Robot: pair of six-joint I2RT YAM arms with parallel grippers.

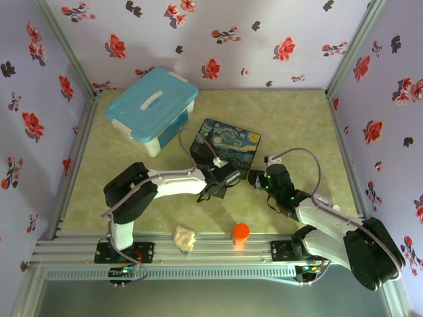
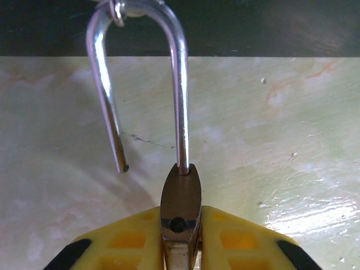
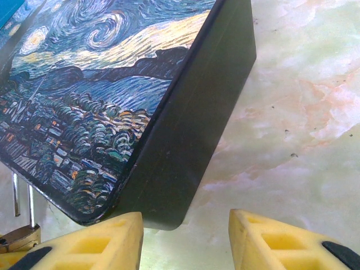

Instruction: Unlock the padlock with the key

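My left gripper (image 2: 181, 216) is shut on the padlock (image 2: 180, 197), its yellow fingers (image 2: 129, 242) pressing both flat sides of the small brass body. The silver shackle (image 2: 180, 84) stands open: one leg sits in the body and the other ends free above the table. Its bend passes through a small ring (image 2: 117, 12) at the dark edge of the painted box (image 1: 231, 145). My right gripper (image 3: 185, 222) stands open with nothing between its fingers, just off the box's near corner (image 3: 185, 124). The padlock (image 3: 19, 236) shows again at that view's lower left. The key is hidden.
A white tub with a blue lid (image 1: 153, 105) stands at the back left. An orange cap (image 1: 241, 232) and a crumpled beige lump (image 1: 185, 239) lie by the near rail. Flowered walls close three sides. Bare green table (image 1: 304, 125) lies right of the box.
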